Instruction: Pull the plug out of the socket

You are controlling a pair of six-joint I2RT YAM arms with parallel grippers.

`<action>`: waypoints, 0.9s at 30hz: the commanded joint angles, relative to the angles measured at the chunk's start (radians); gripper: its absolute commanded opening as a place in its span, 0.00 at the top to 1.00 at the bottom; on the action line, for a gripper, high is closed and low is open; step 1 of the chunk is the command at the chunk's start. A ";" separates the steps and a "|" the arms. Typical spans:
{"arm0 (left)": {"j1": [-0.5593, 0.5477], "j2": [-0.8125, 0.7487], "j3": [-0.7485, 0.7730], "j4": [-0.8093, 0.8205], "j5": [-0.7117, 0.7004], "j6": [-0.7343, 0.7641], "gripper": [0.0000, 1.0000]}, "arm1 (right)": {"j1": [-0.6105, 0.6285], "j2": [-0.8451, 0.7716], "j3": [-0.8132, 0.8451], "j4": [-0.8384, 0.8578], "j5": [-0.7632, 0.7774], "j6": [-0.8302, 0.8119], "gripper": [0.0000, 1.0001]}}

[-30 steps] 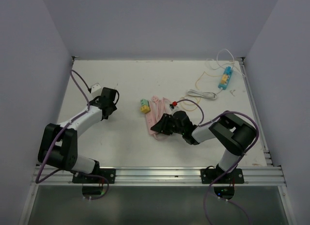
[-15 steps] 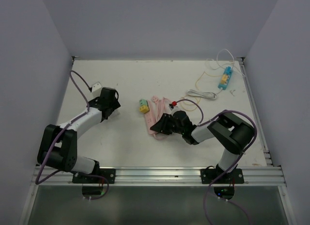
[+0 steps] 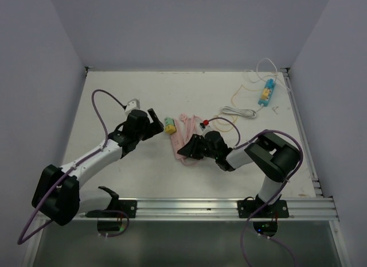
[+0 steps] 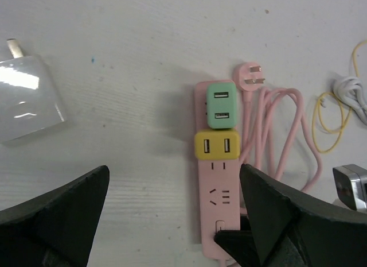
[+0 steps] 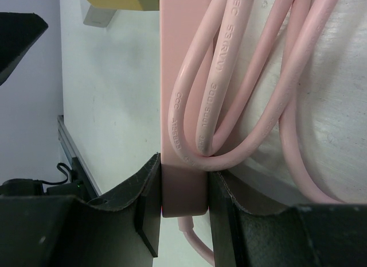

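Yellow cube plastic plug [image 4: 217,146]: likely light, rigid, smooth; pinch its sides. Pink plastic socket strip [image 4: 221,215]: right gripper [image 5: 183,201] clamps it; left gripper [image 4: 172,186] spread.

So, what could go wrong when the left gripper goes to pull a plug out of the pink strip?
1. The green adapter and yellow adapter touch, so the open left gripper may catch both.
2. The right gripper clamps the pink power strip only at the end away from the adapters, so it might tilt or slip under the pull.
3. The pink cord loops beside the strip; a finger could snag it.
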 commanded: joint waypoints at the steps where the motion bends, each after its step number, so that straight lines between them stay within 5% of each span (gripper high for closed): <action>1: -0.015 0.041 0.005 0.149 0.113 -0.047 0.01 | -0.004 0.064 -0.032 -0.205 0.052 -0.086 1.00; 14: -0.043 0.318 0.112 0.295 0.194 -0.050 0.15 | -0.004 0.070 -0.030 -0.191 0.035 -0.090 1.00; 23: -0.043 0.320 0.109 0.301 0.187 -0.052 0.54 | -0.004 0.082 -0.027 -0.188 0.027 -0.086 1.00; 27: -0.041 0.291 0.088 0.289 0.176 -0.066 0.84 | -0.024 0.090 -0.043 -0.176 0.023 -0.063 1.00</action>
